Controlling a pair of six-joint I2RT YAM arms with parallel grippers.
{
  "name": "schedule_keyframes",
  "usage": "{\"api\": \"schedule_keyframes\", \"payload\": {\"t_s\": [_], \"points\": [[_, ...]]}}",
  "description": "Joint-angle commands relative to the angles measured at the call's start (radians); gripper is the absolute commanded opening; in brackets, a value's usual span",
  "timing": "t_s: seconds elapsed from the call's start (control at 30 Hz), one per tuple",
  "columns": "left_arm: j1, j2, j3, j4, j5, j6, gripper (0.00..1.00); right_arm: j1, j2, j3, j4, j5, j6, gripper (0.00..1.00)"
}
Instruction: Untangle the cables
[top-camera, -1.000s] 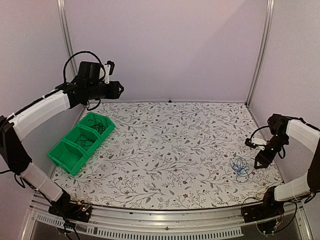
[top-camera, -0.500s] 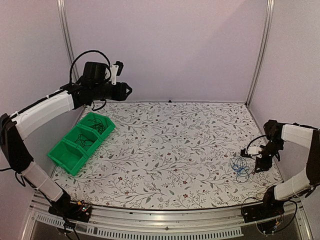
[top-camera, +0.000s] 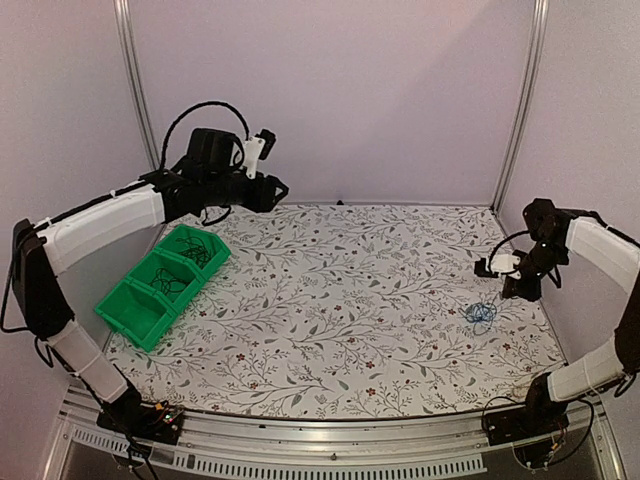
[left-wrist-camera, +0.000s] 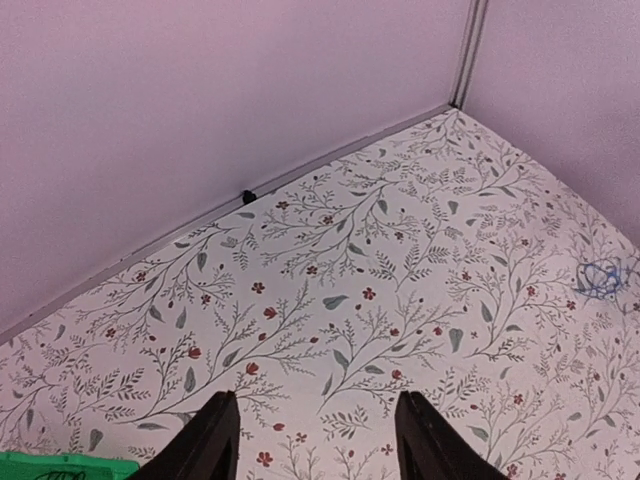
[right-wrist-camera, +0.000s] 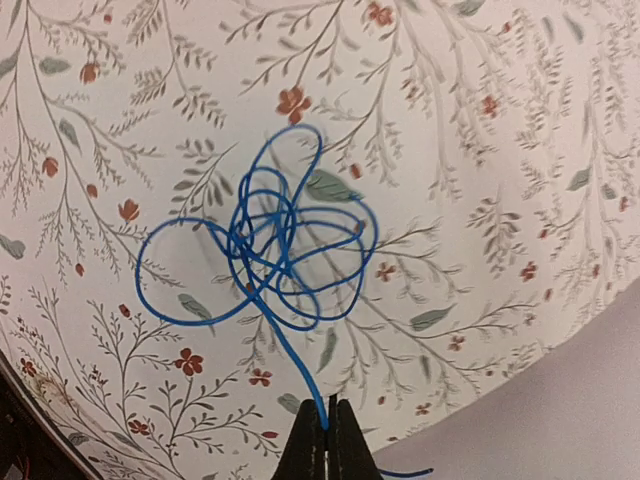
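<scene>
Flowery table cover (top-camera: 340, 290) underneath. The right pincer (right-wrist-camera: 325, 440) is clamped on a strand of the blue cable (right-wrist-camera: 270, 250) — tangle just beyond its tips. The left pincer (left-wrist-camera: 315, 445) is spread wide — nothing between.

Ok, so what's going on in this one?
The right end effector is shut on a strand of the blue cable, whose tangled loops sit near the right edge of the table. The left end effector is open and empty, held high near the back wall. Two of the green bins on the left hold dark cables, so the blue one looks like the last still out.
</scene>
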Motion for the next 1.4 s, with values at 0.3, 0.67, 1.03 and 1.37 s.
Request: {"api": "schedule_keyframes", "payload": {"t_s": [0.3,0.67,1.03,1.37], "points": [[-0.359,0.059,-0.071,0.501,0.12,0.22,0.59,0.426,0.129,0.726,-0.291,-0.274,0.413,0.0],[-0.458,0.233,-0.075,0.803,0.216,0.163,0.61,0.584,0.353,1.016,-0.315,-0.385,0.533,0.0],[-0.426,0.423,-0.217,1.104,0.082,-0.005,0.25,0.592,0.409,1.384,-0.367,-0.469,0.63,0.0],[-0.368,0.62,-0.068,1.077,0.097,-0.067,0.06,0.593,0.274,1.529,-0.07,-0.298,0.813,0.0]]}}
